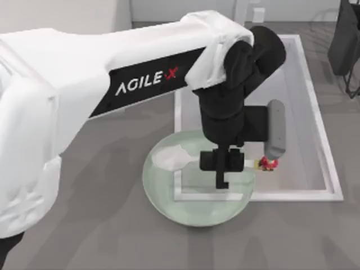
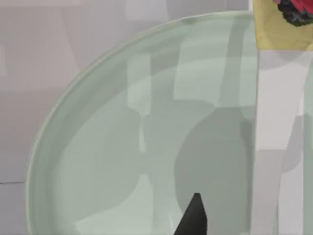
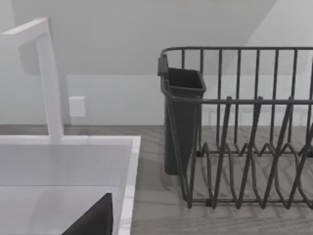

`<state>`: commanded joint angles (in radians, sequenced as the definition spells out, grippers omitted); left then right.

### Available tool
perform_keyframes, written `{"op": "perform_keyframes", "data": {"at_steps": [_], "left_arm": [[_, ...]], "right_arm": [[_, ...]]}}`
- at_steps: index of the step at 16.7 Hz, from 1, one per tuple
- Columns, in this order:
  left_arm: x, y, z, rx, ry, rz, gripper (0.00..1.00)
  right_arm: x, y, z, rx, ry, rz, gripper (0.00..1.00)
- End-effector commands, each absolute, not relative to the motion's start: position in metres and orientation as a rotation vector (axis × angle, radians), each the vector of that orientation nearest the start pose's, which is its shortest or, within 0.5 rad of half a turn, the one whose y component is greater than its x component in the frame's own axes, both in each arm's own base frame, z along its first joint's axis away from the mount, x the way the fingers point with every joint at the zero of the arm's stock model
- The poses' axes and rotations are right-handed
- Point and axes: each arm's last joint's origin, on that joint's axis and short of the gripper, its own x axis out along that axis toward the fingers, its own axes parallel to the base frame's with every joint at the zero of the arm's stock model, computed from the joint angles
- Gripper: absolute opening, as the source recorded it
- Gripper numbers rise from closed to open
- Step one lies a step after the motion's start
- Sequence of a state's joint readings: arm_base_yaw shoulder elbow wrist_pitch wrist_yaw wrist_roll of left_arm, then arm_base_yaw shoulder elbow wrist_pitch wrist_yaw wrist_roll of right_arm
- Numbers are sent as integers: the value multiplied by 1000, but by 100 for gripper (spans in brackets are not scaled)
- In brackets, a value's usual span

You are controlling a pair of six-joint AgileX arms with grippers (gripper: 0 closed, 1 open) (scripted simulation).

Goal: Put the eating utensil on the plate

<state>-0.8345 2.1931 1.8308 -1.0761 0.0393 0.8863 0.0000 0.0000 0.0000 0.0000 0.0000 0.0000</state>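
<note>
1. My left gripper (image 1: 223, 169) hangs over the plate (image 1: 169, 194), reaching in from the left arm that crosses the top view; its dark fingers are pinched on the spoon (image 1: 174, 157) at the thin handle.
2. The spoon's white bowl lies to the gripper's left, above the plate's inner surface; its red knob with the yellow bit sticks out on the gripper's right, past the plate's rim.
3. The plate sits directly beneath the gripper, overlapping the corner of the white sink (image 1: 315, 191).
4. My right arm is parked off to the right, its wrist camera facing a dark dish rack (image 3: 244, 132); whether that gripper is spread or pressed together, I cannot tell.
</note>
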Motion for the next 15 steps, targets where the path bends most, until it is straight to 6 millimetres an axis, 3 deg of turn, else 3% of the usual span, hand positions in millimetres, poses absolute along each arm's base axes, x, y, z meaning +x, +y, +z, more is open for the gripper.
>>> {"op": "perform_keyframes", "data": {"at_steps": [8,15], "left_arm": [[289,-333,186,1244,938,-1383,0],[306,-317,163,1223,1073,-1302,0]], "right_arm": [[106,-1,160,0,0,0,100],[106,-1,160,0,0,0,100]]}}
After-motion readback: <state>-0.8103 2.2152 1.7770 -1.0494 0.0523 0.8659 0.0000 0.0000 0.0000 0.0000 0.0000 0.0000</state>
